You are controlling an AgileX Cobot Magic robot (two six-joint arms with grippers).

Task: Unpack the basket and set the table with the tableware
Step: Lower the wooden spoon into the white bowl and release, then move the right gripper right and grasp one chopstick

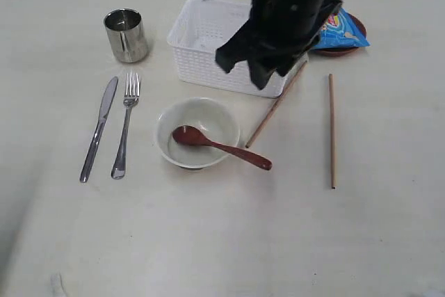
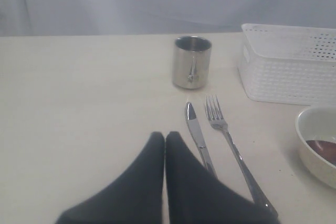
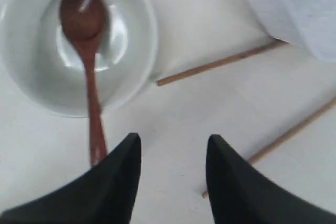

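Observation:
The white basket (image 1: 208, 39) stands at the back of the table (image 1: 208, 241). The steel cup (image 1: 126, 35), knife (image 1: 99, 129) and fork (image 1: 126, 124) lie to its left. In front of it the bowl (image 1: 198, 132) holds the dark red spoon (image 1: 222, 145). One chopstick (image 1: 276, 104) slants against the basket's corner and the other (image 1: 332, 130) lies further right. My right gripper (image 3: 173, 142) hangs open and empty above the table between spoon handle (image 3: 94, 129) and chopstick (image 3: 294, 132). My left gripper (image 2: 165, 136) is shut and empty, far from the knife (image 2: 197, 137).
A blue snack packet (image 1: 341, 30) lies on the small brown plate (image 1: 351, 39) beside the basket's right end. The right arm (image 1: 285, 12) hides part of the basket. In the left wrist view the cup (image 2: 192, 69) and basket (image 2: 289, 72) stand ahead.

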